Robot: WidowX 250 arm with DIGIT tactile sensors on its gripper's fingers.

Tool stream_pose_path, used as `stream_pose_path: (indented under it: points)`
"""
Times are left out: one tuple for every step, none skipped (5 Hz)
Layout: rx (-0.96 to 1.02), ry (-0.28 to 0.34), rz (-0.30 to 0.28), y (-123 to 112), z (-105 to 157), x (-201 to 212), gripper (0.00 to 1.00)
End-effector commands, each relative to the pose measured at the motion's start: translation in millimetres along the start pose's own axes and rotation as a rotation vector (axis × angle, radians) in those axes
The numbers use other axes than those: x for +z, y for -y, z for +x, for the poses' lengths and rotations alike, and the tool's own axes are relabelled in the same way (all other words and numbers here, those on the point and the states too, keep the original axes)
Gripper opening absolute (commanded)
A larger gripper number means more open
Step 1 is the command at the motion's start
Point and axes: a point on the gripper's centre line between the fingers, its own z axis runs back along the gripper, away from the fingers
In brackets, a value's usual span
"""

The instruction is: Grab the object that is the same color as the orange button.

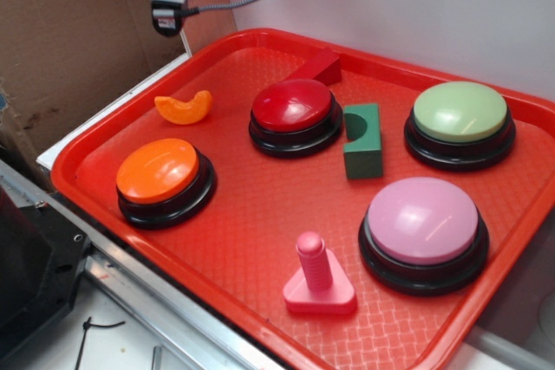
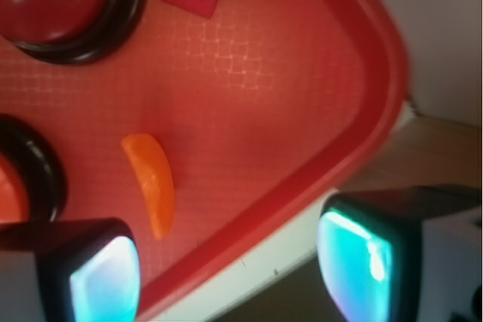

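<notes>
Pincer (image 2: 226, 269) fingers are spread wide and nothing is held. Ahead of the left pad (image 2: 102, 280), just beyond it, the orange wedge (image 2: 151, 182) is seen lying flat on the red tray (image 2: 317, 88), with the orange button (image 1: 160, 171) close by.

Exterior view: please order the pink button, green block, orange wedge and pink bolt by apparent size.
1. Pink button, though near the camera.
2. Green block and pink bolt, too alike to rank.
3. Orange wedge, farther back.
</notes>
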Motion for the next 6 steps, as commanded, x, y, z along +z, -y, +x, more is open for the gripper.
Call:
stream_pose_path:
  points:
    - [-0.033, -0.020, 0.016, 20.5, 0.2, -40.9, 1.00]
    - [-0.029, 0.031, 0.010, 24.7, -4.9, -40.8, 1.00]
    - [0.010, 0.028, -0.019, 28.3, -10.9, -39.8, 1.00]
    - [0.019, -0.032, -0.049, 28.2, -8.8, -60.3, 1.00]
    - [0.011, -0.048, -0.054, 30.0, -4.8, -67.3, 1.00]
    - [0.003, -0.061, -0.071, 34.8, -2.4, -72.9, 1.00]
